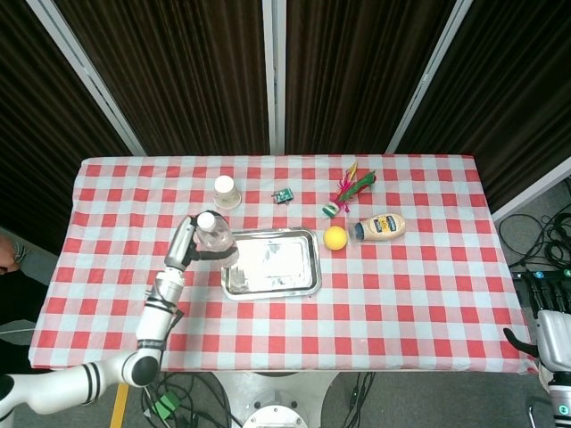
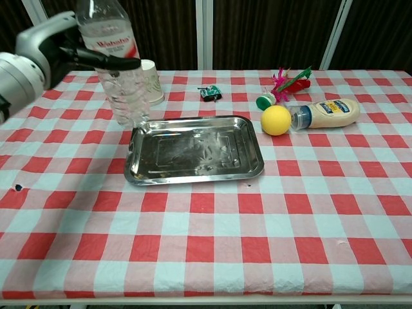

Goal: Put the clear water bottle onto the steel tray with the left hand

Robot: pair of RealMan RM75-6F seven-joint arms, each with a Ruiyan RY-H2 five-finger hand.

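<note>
My left hand (image 2: 77, 55) grips the clear water bottle (image 2: 119, 71) around its red-and-white label, holding it upright. In the head view the bottle (image 1: 214, 239) with its white cap hangs at the left edge of the steel tray (image 1: 294, 276), held by the left hand (image 1: 189, 245). In the chest view the bottle's base hovers just above the tray's (image 2: 193, 170) far left corner. The tray is bare and lies flat mid-table. My right hand (image 1: 553, 334) shows at the lower right corner of the head view, off the table; its fingers are not plainly visible.
A paper cup (image 2: 151, 82) stands right behind the bottle. A small green clip (image 2: 210, 93) lies beyond the tray. To the tray's right sit a yellow ball (image 2: 276, 120), a lying mayonnaise bottle (image 2: 328, 112) and a feathered shuttlecock toy (image 2: 283, 85).
</note>
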